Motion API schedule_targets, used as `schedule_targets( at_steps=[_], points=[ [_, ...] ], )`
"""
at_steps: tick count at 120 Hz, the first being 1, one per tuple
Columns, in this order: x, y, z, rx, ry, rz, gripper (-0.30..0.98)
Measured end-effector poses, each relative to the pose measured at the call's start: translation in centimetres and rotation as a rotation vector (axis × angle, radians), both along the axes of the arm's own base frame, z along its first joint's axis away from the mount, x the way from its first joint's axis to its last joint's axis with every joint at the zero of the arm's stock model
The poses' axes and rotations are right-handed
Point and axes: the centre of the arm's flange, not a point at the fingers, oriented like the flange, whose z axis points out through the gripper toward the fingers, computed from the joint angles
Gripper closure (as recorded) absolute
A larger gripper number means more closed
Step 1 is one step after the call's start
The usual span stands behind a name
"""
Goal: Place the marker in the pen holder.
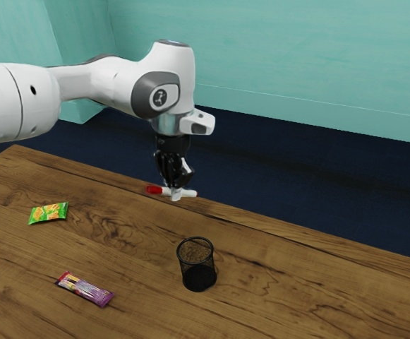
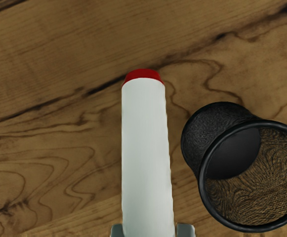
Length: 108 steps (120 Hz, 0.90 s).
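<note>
The wooden surface (image 1: 296, 289) is brown, with dark, wavy grain and streaks running through it. On it stands the pen holder (image 1: 197, 264), an upright black mesh cup with a round rim, its open mouth facing up and a solid dark base inside. Toward the exterior view's left from the pen holder, and well apart from it, a purple packet (image 1: 85, 289) lies flat and aslant, its end farther from the pen holder marked red and yellow. A green packet (image 1: 48, 212) with orange printing lies farther from the pen holder, also toward the exterior view's left and closer to the surface's far edge.
</note>
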Motion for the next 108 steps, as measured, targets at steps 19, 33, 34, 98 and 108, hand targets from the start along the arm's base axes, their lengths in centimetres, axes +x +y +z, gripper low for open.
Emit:
schedule_targets(
  at_steps=[19, 33, 34, 98, 108],
  points=[
    [-0.3, -1.7, -1.4, 0.045, 0.155, 0.025, 0.79],
    [-1.7, -2.2, -2.4, 0.088, 0.287, 0.053, 0.79],
    [-1.8, -2.3, -2.4, 0.09, 0.294, 0.053, 0.79],
    [-6.9, -9.0, -6.2, 0.239, 0.583, 0.013, 0.76],
    [-6.9, -9.1, -7.4, 0.252, 0.605, 0.02, 0.75]
  ],
)
